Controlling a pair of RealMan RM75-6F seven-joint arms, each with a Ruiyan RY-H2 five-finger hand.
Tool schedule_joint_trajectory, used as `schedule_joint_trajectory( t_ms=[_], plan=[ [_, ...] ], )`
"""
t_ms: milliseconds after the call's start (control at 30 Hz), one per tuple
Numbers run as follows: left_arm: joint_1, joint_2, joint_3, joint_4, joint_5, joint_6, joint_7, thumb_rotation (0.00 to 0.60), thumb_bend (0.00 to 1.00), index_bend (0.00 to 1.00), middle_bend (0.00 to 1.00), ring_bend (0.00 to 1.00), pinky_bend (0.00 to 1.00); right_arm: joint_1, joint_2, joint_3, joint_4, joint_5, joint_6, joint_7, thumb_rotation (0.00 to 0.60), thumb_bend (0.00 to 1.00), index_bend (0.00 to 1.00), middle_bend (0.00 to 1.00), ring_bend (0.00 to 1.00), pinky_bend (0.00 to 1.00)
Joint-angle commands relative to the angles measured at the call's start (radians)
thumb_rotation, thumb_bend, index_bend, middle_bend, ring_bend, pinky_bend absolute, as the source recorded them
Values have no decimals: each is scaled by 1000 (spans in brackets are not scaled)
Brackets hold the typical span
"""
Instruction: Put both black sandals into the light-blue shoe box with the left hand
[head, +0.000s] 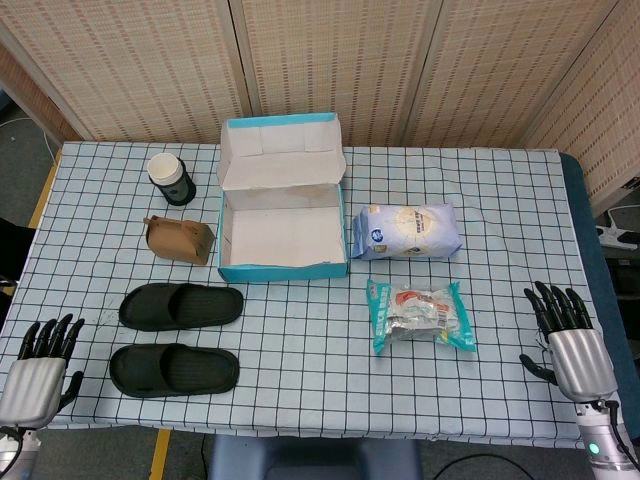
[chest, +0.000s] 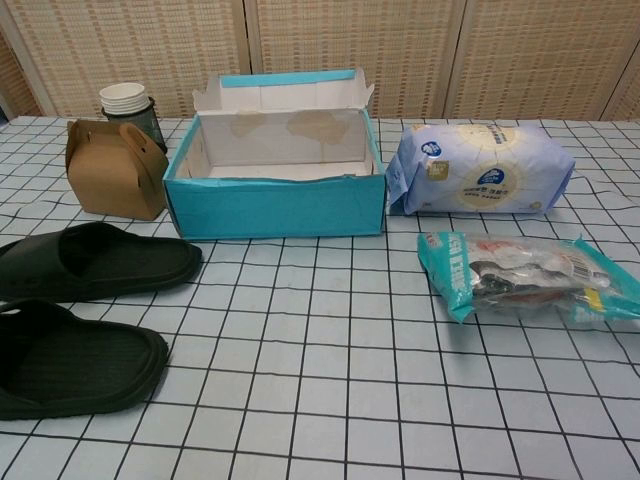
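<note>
Two black sandals lie side by side on the checked tablecloth at the left: the far sandal (head: 181, 306) (chest: 95, 261) and the near sandal (head: 173, 369) (chest: 72, 358). The light-blue shoe box (head: 283, 269) (chest: 275, 205) stands open behind them, its lid flipped up, and nothing shows inside it. My left hand (head: 40, 368) hangs at the table's front-left corner, left of the near sandal, fingers spread and holding nothing. My right hand (head: 570, 338) hangs at the front right edge, fingers apart, holding nothing. Neither hand shows in the chest view.
A small brown paper box (head: 180, 239) (chest: 115, 170) and a dark holder with a stack of white cups (head: 171, 178) (chest: 128, 104) stand left of the shoe box. A white-blue pack (head: 407, 231) (chest: 482, 170) and a teal snack bag (head: 420, 315) (chest: 525, 277) lie to its right.
</note>
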Motion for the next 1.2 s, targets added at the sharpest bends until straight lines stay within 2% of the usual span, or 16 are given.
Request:
schedule_joint_trajectory(
  t_ms=[33, 167, 267, 433, 633, 767, 933, 1200],
  plan=[
    [-3, 2, 7, -4, 9, -8, -8, 600, 422, 0, 0, 0, 45, -2, 8, -5, -9, -8, 0, 8, 600, 41, 0, 0, 0, 0],
    [-19, -2, 35, -34, 33, -63, -99, 600, 404, 0, 0, 0, 47, -13, 24, -6, -31, -28, 31, 29, 600, 41, 0, 0, 0, 0],
    [-53, -21, 53, -40, 29, -153, -180, 600, 382, 0, 0, 0, 49, -22, 37, -11, -44, -34, 41, 42, 600, 41, 0, 0, 0, 0],
    [-115, -60, 31, -54, -82, -289, -97, 600, 362, 0, 0, 0, 45, -20, 61, -23, -61, -48, 28, 78, 600, 41, 0, 0, 0, 0],
    [-176, -96, -4, -67, -212, -387, -25, 600, 328, 0, 0, 0, 43, -22, 75, -24, -70, -41, 17, 90, 600, 41, 0, 0, 0, 0],
    [-208, -116, -24, -52, -270, -423, -13, 600, 323, 0, 0, 0, 51, -19, 81, -23, -82, -23, -6, 72, 600, 41, 0, 0, 0, 0],
    [-233, -121, -14, -79, -336, -450, 40, 600, 315, 0, 0, 0, 63, -21, 86, -20, -90, -14, -10, 69, 600, 41, 0, 0, 0, 0],
    [-257, -103, -5, -143, -363, -420, 100, 600, 307, 0, 0, 0, 70, -20, 96, -22, -96, -11, -22, 82, 600, 42, 0, 0, 0, 0]
  ],
)
